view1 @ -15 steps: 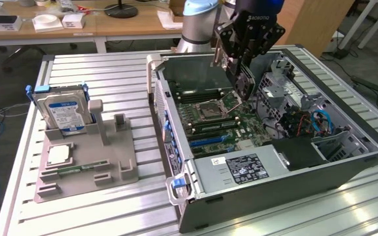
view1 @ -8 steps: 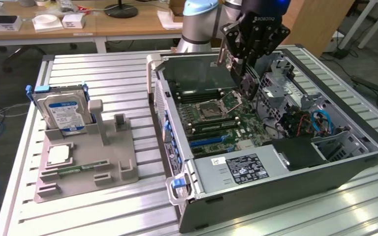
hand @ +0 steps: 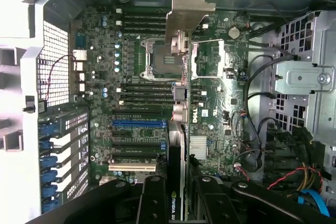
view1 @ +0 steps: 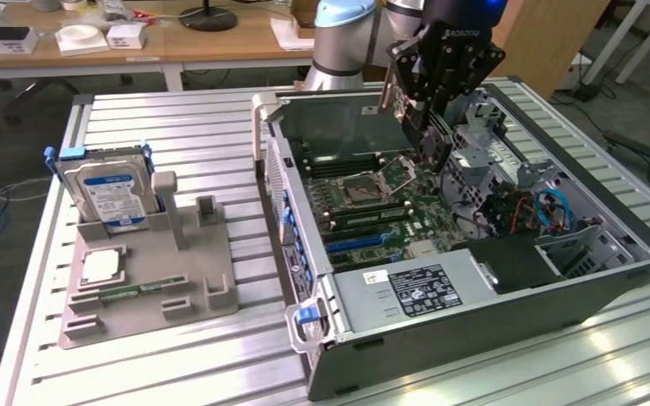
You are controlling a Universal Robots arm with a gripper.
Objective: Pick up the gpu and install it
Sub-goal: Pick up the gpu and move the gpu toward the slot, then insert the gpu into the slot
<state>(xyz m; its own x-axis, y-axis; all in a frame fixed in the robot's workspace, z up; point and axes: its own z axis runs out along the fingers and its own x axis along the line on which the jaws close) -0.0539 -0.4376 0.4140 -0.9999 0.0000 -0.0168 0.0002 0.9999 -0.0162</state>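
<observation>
The gpu (hand: 179, 129) is a slim black card seen edge-on, with a silver metal bracket (hand: 189, 9) at its far end and a green logo near my fingers. My gripper (hand: 178, 195) is shut on it, one black finger (hand: 152, 198) on each side. In the exterior view the gripper (view1: 429, 139) hangs above the open computer case (view1: 596, 288), holding the gpu (view1: 406, 127) upright above the motherboard (view1: 382, 203). The card floats over the board near the processor socket (hand: 157, 59), apart from the blue expansion slot (hand: 137, 124).
A grey fixture (view1: 190, 288) on the exterior view's left holds a silver hard drive (view1: 105, 190), a processor chip (view1: 97, 266) and a green memory stick (view1: 133, 292). The case holds a power supply (view1: 415, 288), drive cages (hand: 304, 77) and loose cables (view1: 551, 211). Desks stand behind.
</observation>
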